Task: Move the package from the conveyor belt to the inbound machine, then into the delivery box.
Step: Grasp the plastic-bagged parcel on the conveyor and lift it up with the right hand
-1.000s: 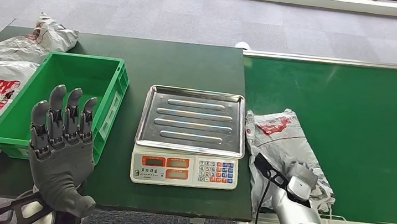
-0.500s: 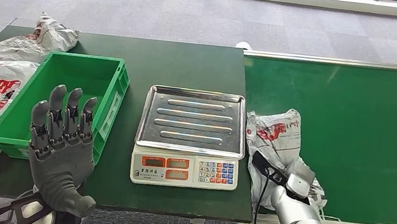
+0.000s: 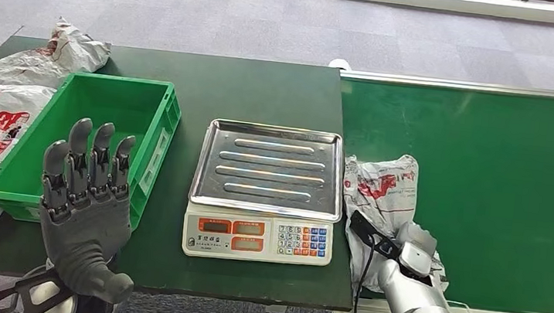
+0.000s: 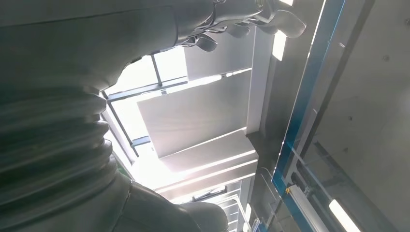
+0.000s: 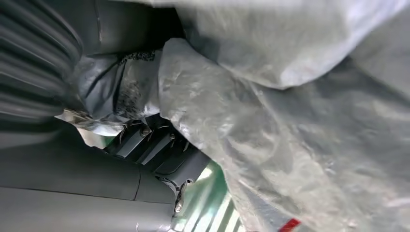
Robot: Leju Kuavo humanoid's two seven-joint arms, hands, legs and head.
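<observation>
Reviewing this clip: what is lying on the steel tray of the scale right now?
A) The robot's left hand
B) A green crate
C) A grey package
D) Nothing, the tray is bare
D: the scale shows only its bare ribbed tray, while the grey package is on the conveyor belt by the right hand.

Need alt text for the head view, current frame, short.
The robot's right hand grips a crumpled grey package on the green conveyor belt, beside a scale with a bare steel tray. The left hand is raised open before an empty green box.
</observation>
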